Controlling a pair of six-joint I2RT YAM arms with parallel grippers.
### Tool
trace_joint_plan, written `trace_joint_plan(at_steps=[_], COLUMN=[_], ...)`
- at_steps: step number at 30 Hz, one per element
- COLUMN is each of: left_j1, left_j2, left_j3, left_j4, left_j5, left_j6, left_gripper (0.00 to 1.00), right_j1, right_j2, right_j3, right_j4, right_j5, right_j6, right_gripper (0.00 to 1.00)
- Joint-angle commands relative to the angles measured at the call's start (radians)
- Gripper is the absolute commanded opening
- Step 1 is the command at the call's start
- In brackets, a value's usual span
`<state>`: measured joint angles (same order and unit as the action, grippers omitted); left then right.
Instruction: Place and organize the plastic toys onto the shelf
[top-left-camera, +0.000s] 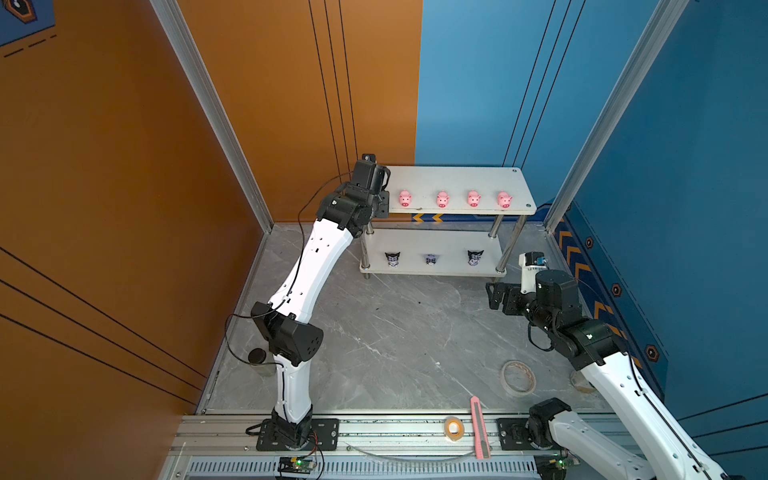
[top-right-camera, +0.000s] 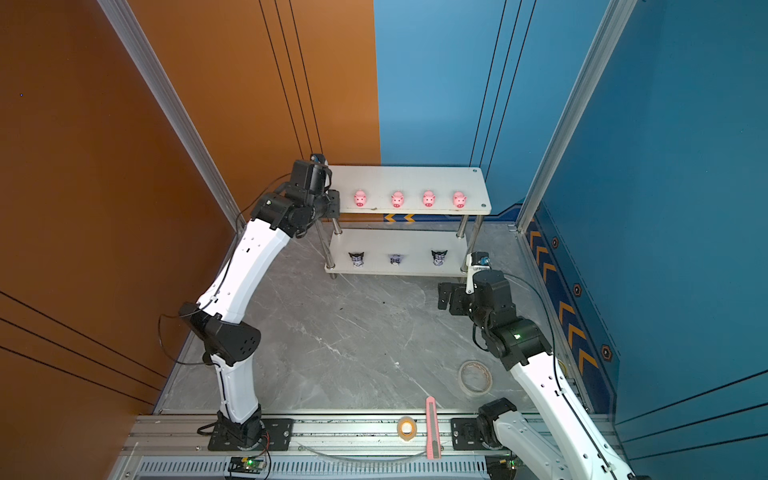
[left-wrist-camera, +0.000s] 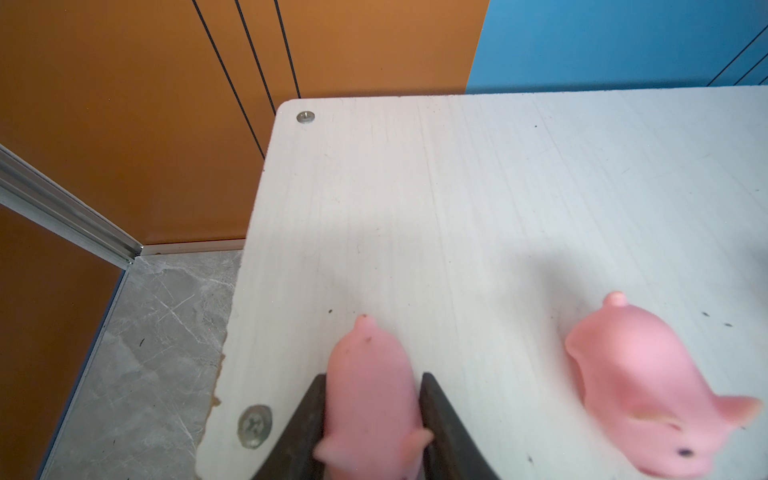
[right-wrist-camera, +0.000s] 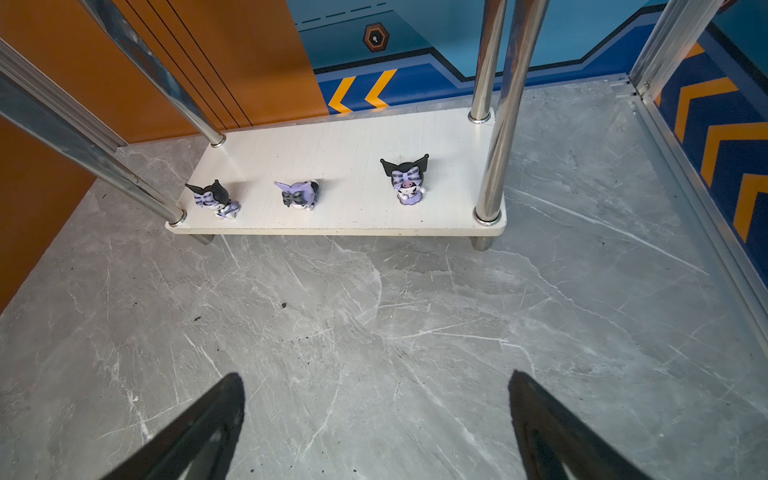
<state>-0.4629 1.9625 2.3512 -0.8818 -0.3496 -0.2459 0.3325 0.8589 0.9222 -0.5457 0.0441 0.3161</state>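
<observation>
Left gripper (left-wrist-camera: 373, 378): clamped on pig (left-wrist-camera: 368, 357), shelf top board (left-wrist-camera: 457, 187) (by corner screw (left-wrist-camera: 254, 426)). Right gripper (right-wrist-camera: 376, 376): fingers wide apart.

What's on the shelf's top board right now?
Four pink pigs stand in a row on the top board. A fifth pig is clamped in the left gripper at the board's left end; in both top views the gripper covers it.
</observation>
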Motion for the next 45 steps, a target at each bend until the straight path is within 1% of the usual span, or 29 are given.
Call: trace_joint_plan(at_steps=[1, 12, 14, 20, 22, 24, 28, 30, 33, 34, 35, 37, 38, 40, 42, 45], left_j1=[0.015, 0.019, 0.018, 0.017, 0.017, 0.017, 0.009, -0.002, -0.021, -0.029, -0.036, -0.047, -0.051, -0.062, -0.074, -0.093], left_j2=[0.023, 0.027, 0.027, 0.02, 0.017, 0.011, -0.024, -0.055, -0.119, -0.145, -0.167, -0.228, -0.258, -0.334, -0.422, -0.564], left_j3=[0.018, 0.02, 0.02, 0.017, 0.019, 0.02, 0.024, 0.022, 0.011, 0.006, -0.004, -0.043, -0.067, -0.154, -0.283, -0.541], left_j4=[0.015, 0.026, 0.025, 0.026, 0.025, 0.024, 0.025, 0.026, 0.026, 0.026, 0.027, 0.03, 0.034, 0.063, 0.114, 0.236], left_j5=[0.026, 0.032, 0.035, 0.025, 0.024, 0.023, 0.018, 0.006, -0.024, -0.043, -0.062, -0.093, -0.108, -0.127, -0.136, -0.144], left_j6=[0.017, 0.012, 0.007, 0.003, 0.003, 0.002, 0.002, 0.006, 0.022, 0.029, 0.034, 0.044, 0.045, 0.048, 0.047, 0.042], left_gripper=[0.36, 0.36, 0.38, 0.52, 0.56, 0.56, 0.63, 0.67, 0.82, 0.85, 0.92, 0.99, 1.0, 0.98, 0.98, 0.98], right_j1=[-0.005, -0.004, -0.005, -0.005, -0.006, -0.005, -0.006, -0.005, -0.005, -0.005, -0.005, -0.005, -0.004, -0.004, -0.004, -0.004], right_j2=[-0.006, 0.0, 0.002, 0.002, 0.002, 0.002, 0.002, 0.003, 0.0, 0.0, -0.003, -0.011, -0.014, -0.025, -0.039, -0.069], right_j3=[-0.002, 0.003, 0.002, 0.003, 0.002, 0.003, 0.004, 0.007, 0.01, 0.013, 0.013, 0.014, 0.016, 0.018, 0.011, -0.02], right_j4=[0.013, 0.013, 0.013, 0.013, 0.013, 0.013, 0.012, 0.01, 0.004, 0.001, -0.002, -0.01, -0.015, -0.023, -0.02, 0.01], right_j5=[-0.005, -0.006, -0.007, -0.009, -0.009, -0.009, -0.009, -0.009, -0.009, -0.009, -0.008, 0.001, 0.006, 0.02, 0.037, 0.073], right_j6=[0.018, 0.018, 0.017, 0.016, 0.016, 0.016, 0.015, 0.017, 0.017, 0.017, 0.017, 0.017, 0.017, 0.019, 0.018, 0.031], right_gripper=[1.0, 1.0, 1.0, 1.0, 1.0, 1.0, 1.0, 1.0, 1.0, 1.0, 1.0, 1.0, 1.0, 1.0, 1.0, 1.0])
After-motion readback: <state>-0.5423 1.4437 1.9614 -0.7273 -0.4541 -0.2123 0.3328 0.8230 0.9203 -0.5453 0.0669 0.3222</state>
